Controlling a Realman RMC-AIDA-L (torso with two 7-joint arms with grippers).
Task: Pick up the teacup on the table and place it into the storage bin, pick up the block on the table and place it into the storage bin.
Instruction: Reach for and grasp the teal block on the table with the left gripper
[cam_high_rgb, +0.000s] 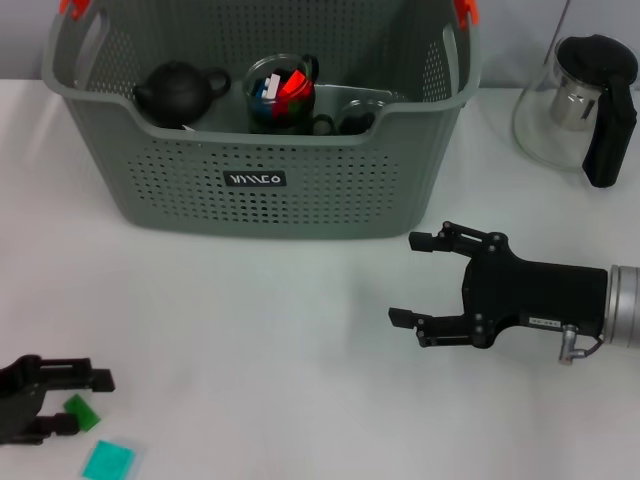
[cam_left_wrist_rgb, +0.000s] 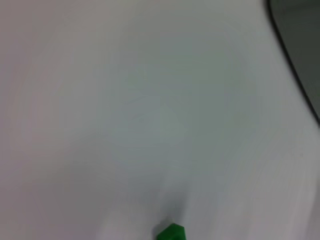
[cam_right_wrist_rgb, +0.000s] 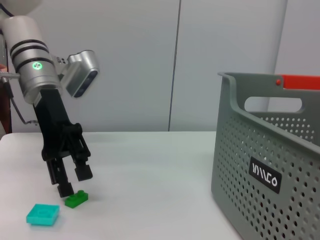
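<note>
The storage bin, a grey-green perforated basket, stands at the back centre. A small green block lies on the table at the front left, with a flat teal block just beside it. My left gripper is open, low over the table, and the green block lies between its fingers. From the right wrist view, that left gripper hangs just above the green block. My right gripper is open and holds nothing, in front of the bin's right end. No teacup shows on the table; a glass cup with coloured pieces stands inside the bin.
A black teapot and other small ware share the bin. A glass pitcher with a black handle stands at the back right. The left wrist view shows the green block and a dark edge of the bin.
</note>
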